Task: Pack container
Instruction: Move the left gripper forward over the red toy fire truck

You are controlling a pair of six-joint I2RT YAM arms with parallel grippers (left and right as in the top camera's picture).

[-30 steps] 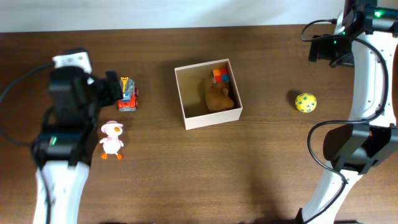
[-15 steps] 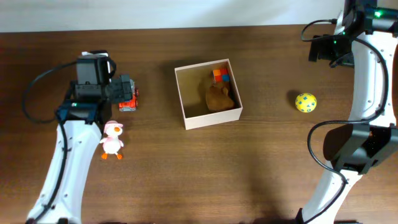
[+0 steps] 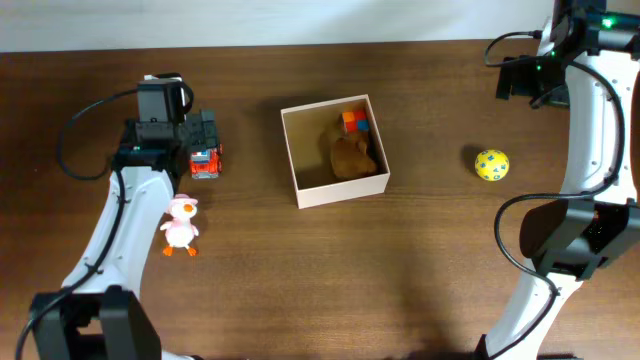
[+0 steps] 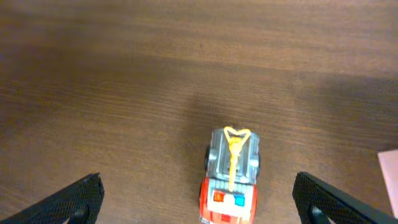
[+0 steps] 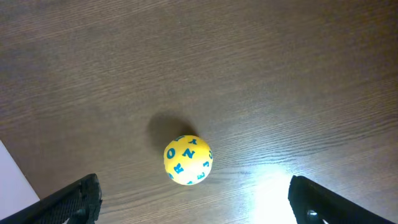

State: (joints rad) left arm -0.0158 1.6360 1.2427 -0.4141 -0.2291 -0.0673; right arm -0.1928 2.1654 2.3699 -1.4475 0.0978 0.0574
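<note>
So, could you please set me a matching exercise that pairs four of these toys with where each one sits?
Things:
1. fire truck
2. duck
3. yellow ball
4. multicoloured block

Places:
A. inside the container, in a far corner
B. on the table, right of the container
C. just below the open left gripper
D. on the table left of the container, beside the left arm

Pairs: 1-C, 2-D, 3-B, 4-A

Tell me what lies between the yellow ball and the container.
Nothing: the overhead view shows only bare brown table between the yellow ball and the container.
</note>
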